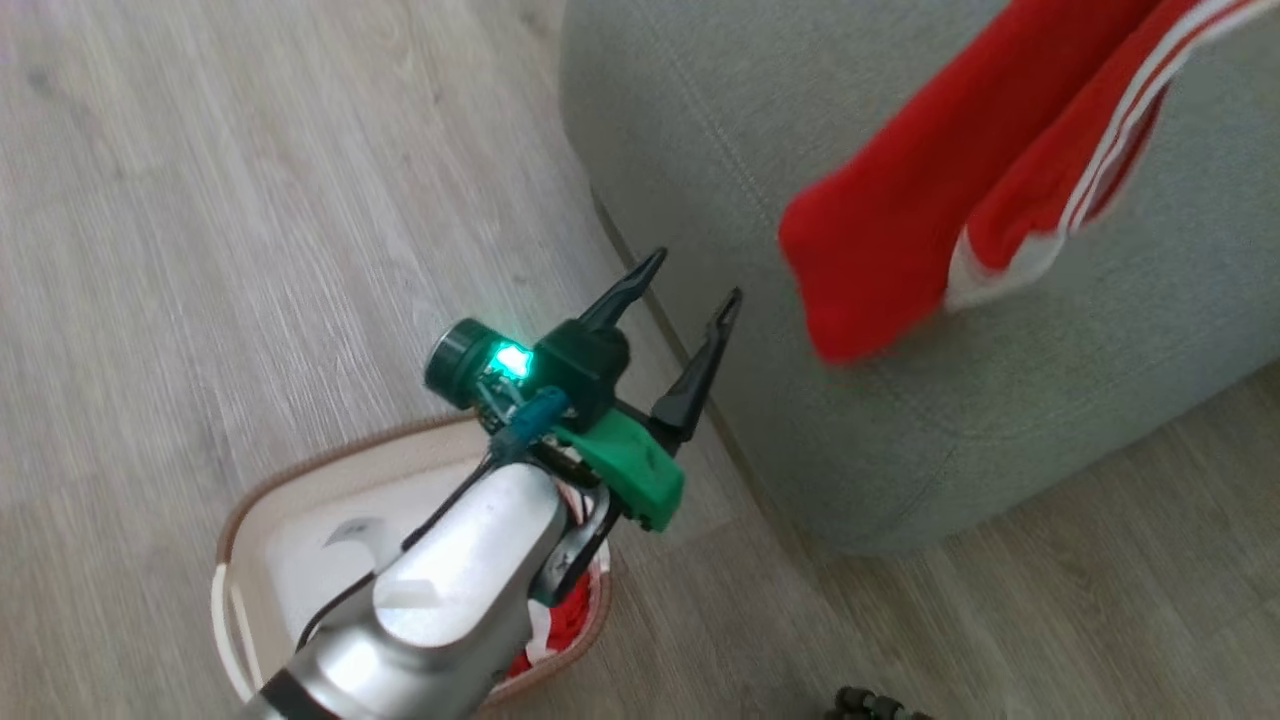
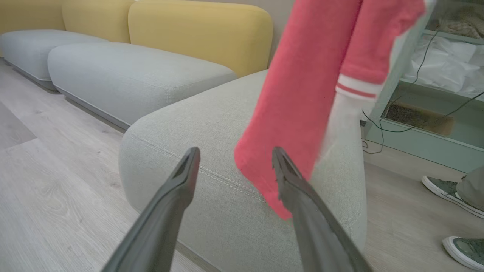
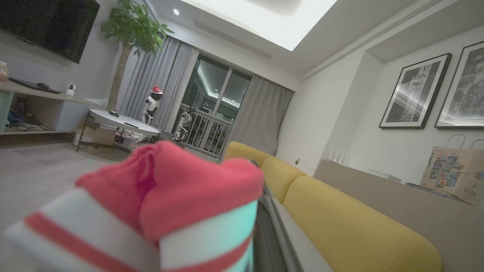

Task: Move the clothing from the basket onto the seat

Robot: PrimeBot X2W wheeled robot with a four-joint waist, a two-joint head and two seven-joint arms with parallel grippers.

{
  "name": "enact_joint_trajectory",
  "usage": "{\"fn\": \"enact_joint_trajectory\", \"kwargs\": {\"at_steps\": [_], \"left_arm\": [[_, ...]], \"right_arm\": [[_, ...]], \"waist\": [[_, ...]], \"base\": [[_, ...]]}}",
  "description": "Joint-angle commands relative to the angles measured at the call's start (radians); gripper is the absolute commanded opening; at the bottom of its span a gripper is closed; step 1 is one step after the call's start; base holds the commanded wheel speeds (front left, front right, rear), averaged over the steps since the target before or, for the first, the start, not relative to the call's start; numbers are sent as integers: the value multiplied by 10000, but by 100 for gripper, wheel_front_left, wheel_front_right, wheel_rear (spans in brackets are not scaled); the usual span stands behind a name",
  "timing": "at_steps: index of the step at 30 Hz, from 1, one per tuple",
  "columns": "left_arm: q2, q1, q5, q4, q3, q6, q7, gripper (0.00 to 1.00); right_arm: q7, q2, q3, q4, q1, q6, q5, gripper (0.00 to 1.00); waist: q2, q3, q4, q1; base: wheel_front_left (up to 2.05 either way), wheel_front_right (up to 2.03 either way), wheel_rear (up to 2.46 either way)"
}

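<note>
Left gripper (image 1: 690, 285) is open and empty, its fingers spread, past the basket's rim, near the edge of the seat. The right gripper (image 3: 249, 189) is clamped on the clothing (image 1: 880, 250), with red fabric and white bands bunched over its fingers. That garment hangs over the corner of the seat (image 1: 1000, 420); contact with the cushion cannot be confirmed. More red-and-white fabric lies in the basket (image 1: 300, 470), partly behind the left forearm. The basket stands on the wood floor (image 1: 200, 200) near the seat. A person's shoes (image 2: 446, 187) are beyond the seat.
</note>
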Motion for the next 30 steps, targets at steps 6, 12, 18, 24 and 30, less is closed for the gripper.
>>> {"fn": "enact_joint_trajectory", "kwargs": {"at_steps": [6, 12, 18, 24, 30], "left_arm": [[-254, -1134, 362, -428, -87, 130, 188, 100], [-407, -1730, 520, -305, -410, 246, 248, 100], [-467, -2286, 577, -149, -641, 406, 290, 100], [-485, -2510, 534, -76, -805, 562, 293, 100], [-493, -2554, 360, -18, -952, 709, 240, 100]], "right_arm": [[-57, -1545, -156, 1323, -1592, -4, 512, 0], [-57, -2244, -963, 2652, -2355, -4, 440, 0], [-57, -1997, -455, 3873, -2414, -4, 320, 0], [-57, -1511, 193, 4964, -2159, -4, 360, 0], [-57, -1299, 1604, 6535, -2015, -4, 637, 11]], "waist": [[0, 1281, 579, -2], [0, 2222, 888, -2], [0, 2951, 1084, -2], [0, 3247, 1311, -2], [0, 3340, 1575, -2]], "base": [[0, 0, 0], [0, 0, 0], [0, 0, 0], [0, 0, 0], [0, 0, 0]]}}
